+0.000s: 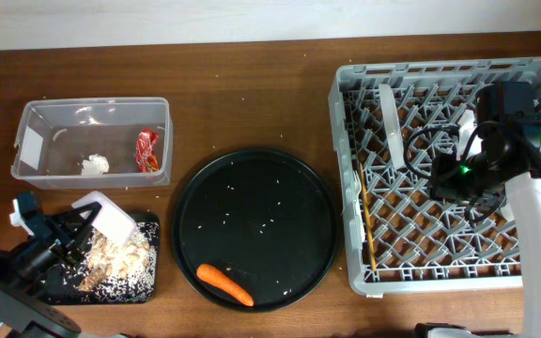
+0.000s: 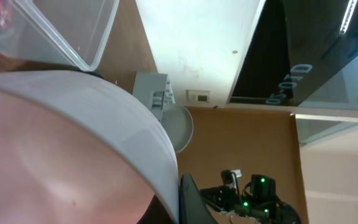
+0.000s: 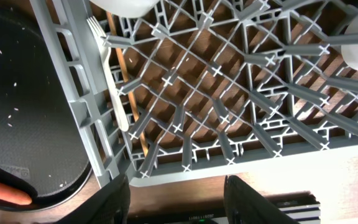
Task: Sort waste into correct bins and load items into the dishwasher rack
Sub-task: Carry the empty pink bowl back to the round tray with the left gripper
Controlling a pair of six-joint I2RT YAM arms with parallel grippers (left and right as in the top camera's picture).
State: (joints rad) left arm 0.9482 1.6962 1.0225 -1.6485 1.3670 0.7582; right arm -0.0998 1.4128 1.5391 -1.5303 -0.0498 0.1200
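My left gripper [image 1: 81, 225] is shut on the rim of a white bowl [image 1: 109, 214], held tilted over the shallow black tray [image 1: 148, 282] with beige food scraps [image 1: 111, 255] in it. In the left wrist view the bowl [image 2: 73, 143] fills the lower left of the frame, with two dark fingers gripping its rim. The clear tub [image 1: 36, 117] holds a red wrapper [image 1: 147, 148] and a tissue wad [image 1: 94, 165]. An orange carrot [image 1: 224, 284] lies on the round black tray [image 1: 252, 188]. My right gripper [image 3: 179, 199] hangs open and empty over the grey dishwasher rack [image 1: 524, 268].
In the rack a pale plate [image 1: 393, 127] stands on edge and a white cup [image 1: 466, 127] sits by the right arm. A white fork [image 3: 107, 68] and wooden chopsticks [image 1: 366, 211] lie along the rack's left side. Crumbs dot the round tray.
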